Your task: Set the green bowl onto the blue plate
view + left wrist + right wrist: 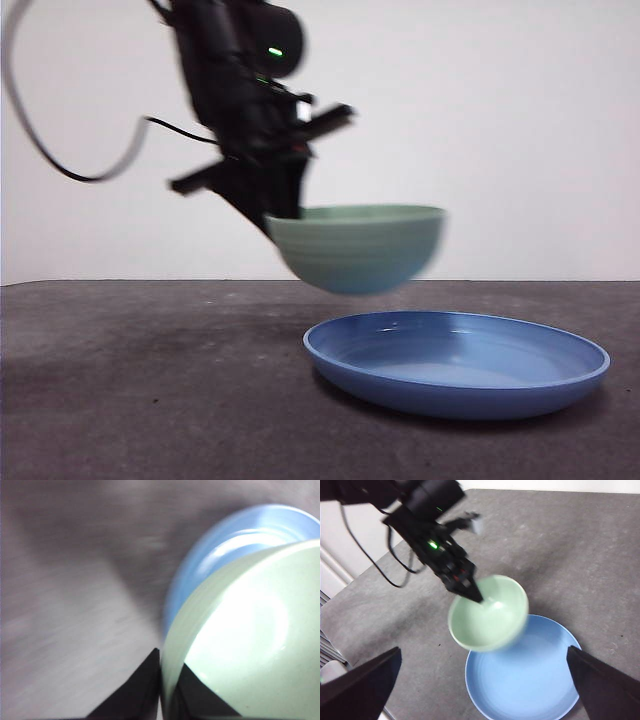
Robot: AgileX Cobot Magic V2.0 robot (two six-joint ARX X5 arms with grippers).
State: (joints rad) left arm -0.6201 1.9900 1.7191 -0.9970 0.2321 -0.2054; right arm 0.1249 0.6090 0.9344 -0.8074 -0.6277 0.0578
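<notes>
From my station I see the left gripper (283, 215) clamped on the rim of the green bowl (360, 248), holding it in the air over the left edge of the blue plate (456, 362) on the dark grey table (150, 380) before a plain white wall (520, 120), while the right gripper (485, 690) hangs high above, jaws wide apart.

Green bowl (250, 645) blurred, cut off at the edge — it hides much of the blue plate (220, 550) (left wrist view).
</notes>
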